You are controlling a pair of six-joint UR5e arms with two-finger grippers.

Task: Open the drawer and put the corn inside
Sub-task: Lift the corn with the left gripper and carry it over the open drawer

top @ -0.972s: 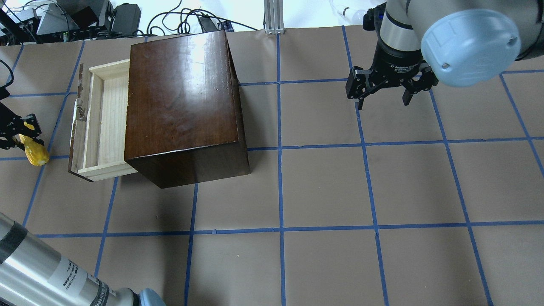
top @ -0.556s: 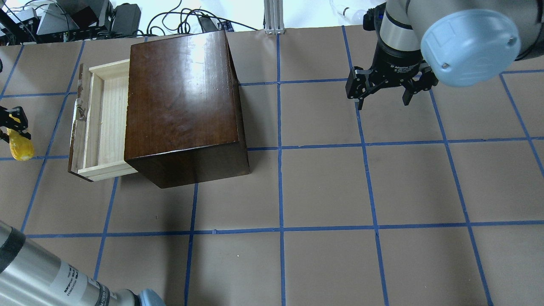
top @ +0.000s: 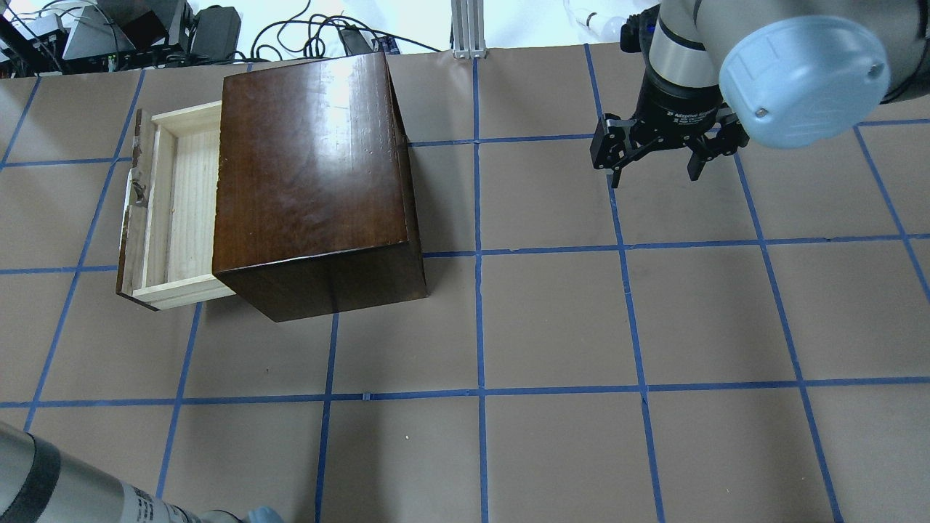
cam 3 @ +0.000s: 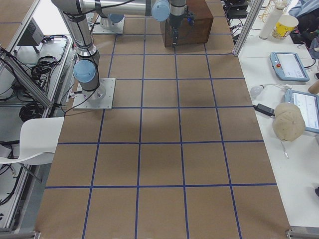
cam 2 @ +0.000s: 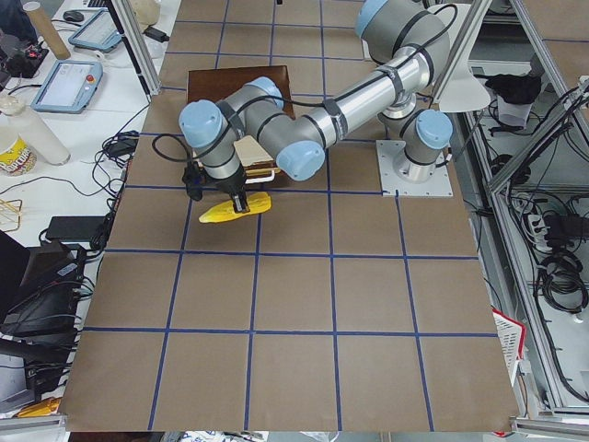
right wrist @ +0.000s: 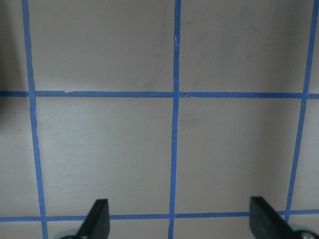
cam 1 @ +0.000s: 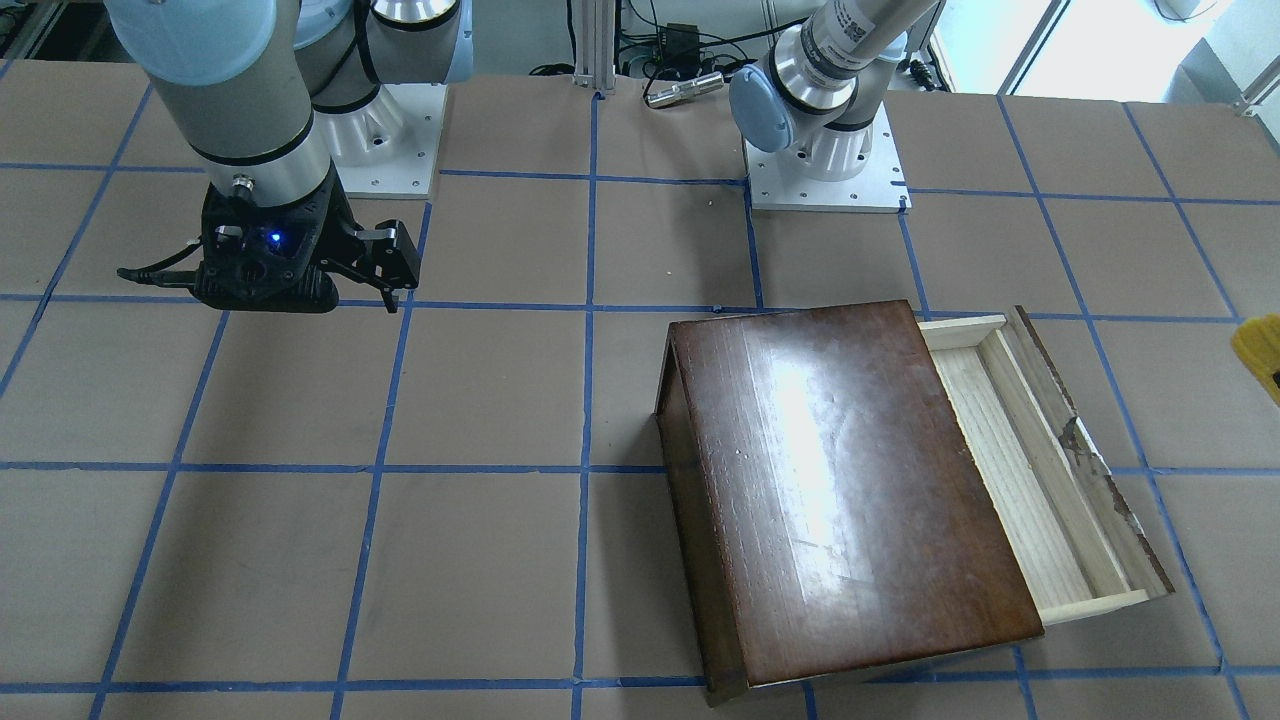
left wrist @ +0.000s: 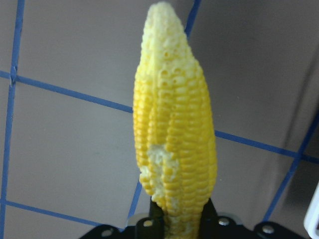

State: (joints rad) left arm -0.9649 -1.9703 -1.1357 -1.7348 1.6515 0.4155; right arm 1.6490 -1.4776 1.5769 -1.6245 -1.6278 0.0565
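The drawer [top: 171,211] stands pulled out of the dark-brown box [top: 312,174], pale inside and empty; it also shows in the front view [cam 1: 1020,470]. My left gripper [left wrist: 174,226] is shut on the thick end of the yellow corn [left wrist: 172,144], whose tip points away over the table. In the left side view the corn [cam 2: 258,203] hangs level, high above the table, on the drawer's front side. Only its end shows at the front view's right edge [cam 1: 1262,355]. My right gripper [top: 654,171] is open and empty, far from the box; it shows open in its wrist view [right wrist: 180,219].
The table is brown paper with a blue tape grid [top: 479,392]. The box [cam 1: 850,490] sits at an angle on my left half. Cables and gear lie beyond the far edge [top: 145,29]. My left arm's forearm [top: 73,494] crosses the near left corner.
My left gripper has lifted the corn up and out of the overhead view. The right arm, box and drawer have not moved.
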